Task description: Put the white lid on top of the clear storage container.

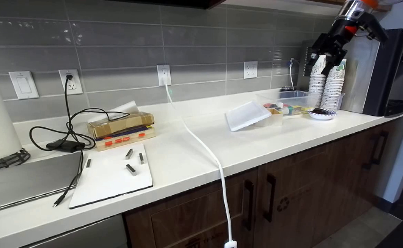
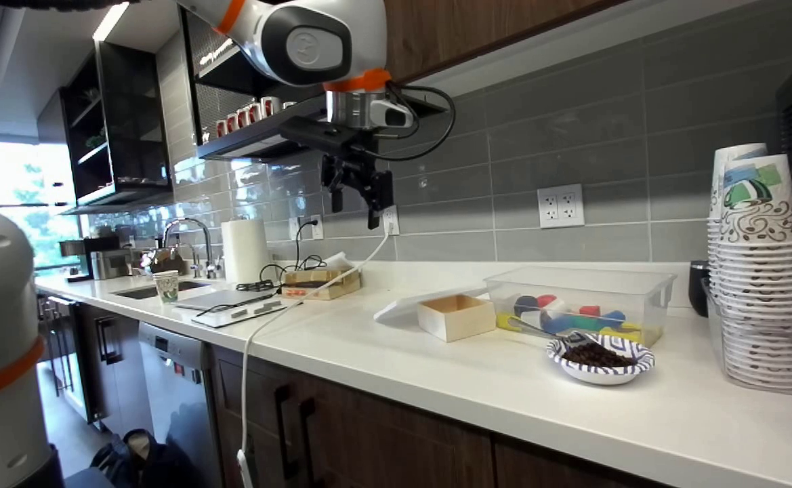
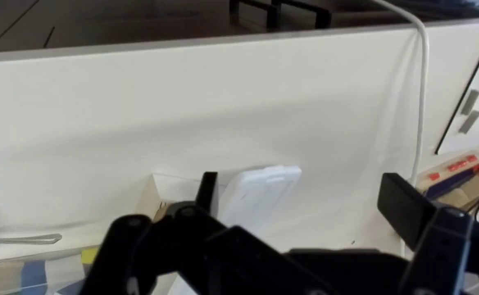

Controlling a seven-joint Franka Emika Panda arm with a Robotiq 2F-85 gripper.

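Observation:
The white lid (image 1: 248,115) is a thin flat rectangle. It lies tilted on the counter, one side raised against an open pale wooden box (image 1: 273,119). In an exterior view the lid (image 2: 406,305) is partly hidden behind the box (image 2: 458,317). The clear storage container (image 2: 575,288) is a rectangular see-through tub, open on top, with coloured pieces inside. It stands beside the box against the backsplash; part of it shows in the wrist view (image 3: 34,272). My gripper (image 2: 355,211) is open and empty, high above the counter. In the wrist view the lid (image 3: 255,196) shows below my jaws (image 3: 298,184), not touched.
A white patterned dish (image 2: 602,371) with dark bits and a utensil stands before the tub. Tall stacked paper cups (image 2: 761,298) stand beyond it. A white cable (image 1: 201,141) crosses the counter. A white board (image 1: 110,187) with several dark bars lies farther along, near cardboard boxes (image 1: 122,124).

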